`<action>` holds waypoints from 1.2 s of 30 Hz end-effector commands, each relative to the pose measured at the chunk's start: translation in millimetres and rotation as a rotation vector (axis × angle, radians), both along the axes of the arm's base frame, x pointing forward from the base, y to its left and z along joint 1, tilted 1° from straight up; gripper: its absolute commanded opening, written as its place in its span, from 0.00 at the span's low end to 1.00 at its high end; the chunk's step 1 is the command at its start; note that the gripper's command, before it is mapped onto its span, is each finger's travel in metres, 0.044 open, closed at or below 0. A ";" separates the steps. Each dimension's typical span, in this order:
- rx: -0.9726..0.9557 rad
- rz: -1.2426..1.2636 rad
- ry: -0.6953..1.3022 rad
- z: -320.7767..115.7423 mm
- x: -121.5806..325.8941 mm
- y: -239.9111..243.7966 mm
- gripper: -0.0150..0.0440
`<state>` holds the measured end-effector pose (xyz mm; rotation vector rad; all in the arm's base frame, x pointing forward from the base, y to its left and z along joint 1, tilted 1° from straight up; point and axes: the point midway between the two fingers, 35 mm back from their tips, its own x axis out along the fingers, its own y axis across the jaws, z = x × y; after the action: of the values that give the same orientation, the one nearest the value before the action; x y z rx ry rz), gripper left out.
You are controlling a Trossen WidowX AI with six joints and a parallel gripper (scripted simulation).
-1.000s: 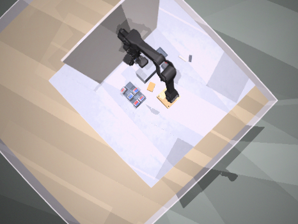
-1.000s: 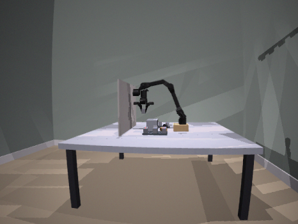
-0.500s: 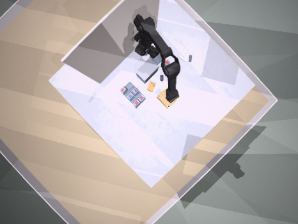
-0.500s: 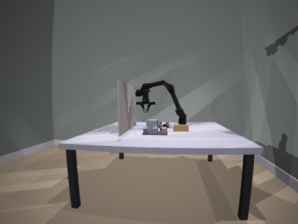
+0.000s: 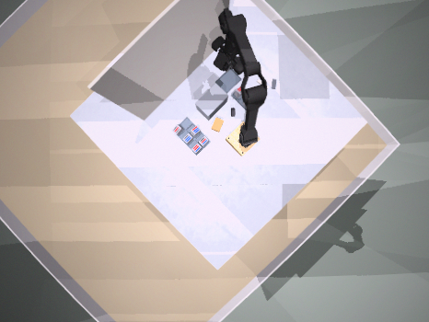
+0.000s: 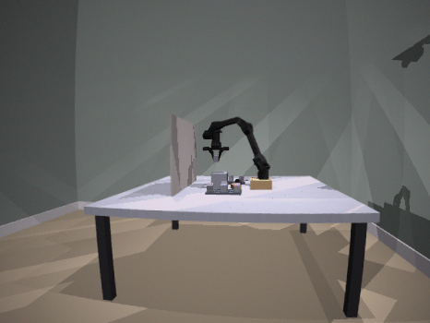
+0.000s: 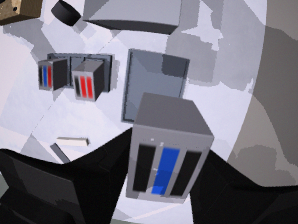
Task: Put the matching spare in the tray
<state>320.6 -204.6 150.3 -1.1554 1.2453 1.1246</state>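
Wrist view, lower centre: grey box-shaped spare with black-blue-black code stripes [image 7: 168, 156], clenched in the black parallel-jaw gripper [image 7: 149, 189] and held aloft. Directly beyond it, centre frame: shallow blue-grey rectangular tray [image 7: 154, 86], holding nothing. Pick apparently done; lowering and release remain.
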 end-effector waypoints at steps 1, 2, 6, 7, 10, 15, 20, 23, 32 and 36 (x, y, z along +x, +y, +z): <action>-0.002 0.008 0.004 0.2 -8.6 -14.6 0.25; -0.002 0.008 0.004 0.2 -9.1 -15.4 0.25; -0.002 0.008 0.004 -1.0 -9.1 -16.2 0.25; -0.002 0.008 0.004 -1.9 -8.9 -16.3 0.25; -0.002 0.008 0.004 -4.5 -8.4 -16.7 0.25; -0.002 0.008 0.004 -8.8 -7.5 -17.3 0.25; -0.002 0.008 0.004 -13.1 -6.7 -17.9 0.25; -0.002 0.008 0.004 -15.6 -6.2 -18.3 0.25; -0.002 0.008 0.004 -23.4 -5.0 -19.2 0.25; -0.002 0.008 0.004 -26.9 -4.5 -19.6 0.25</action>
<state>316.5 -223.6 126.6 -1.1588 1.2431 1.1272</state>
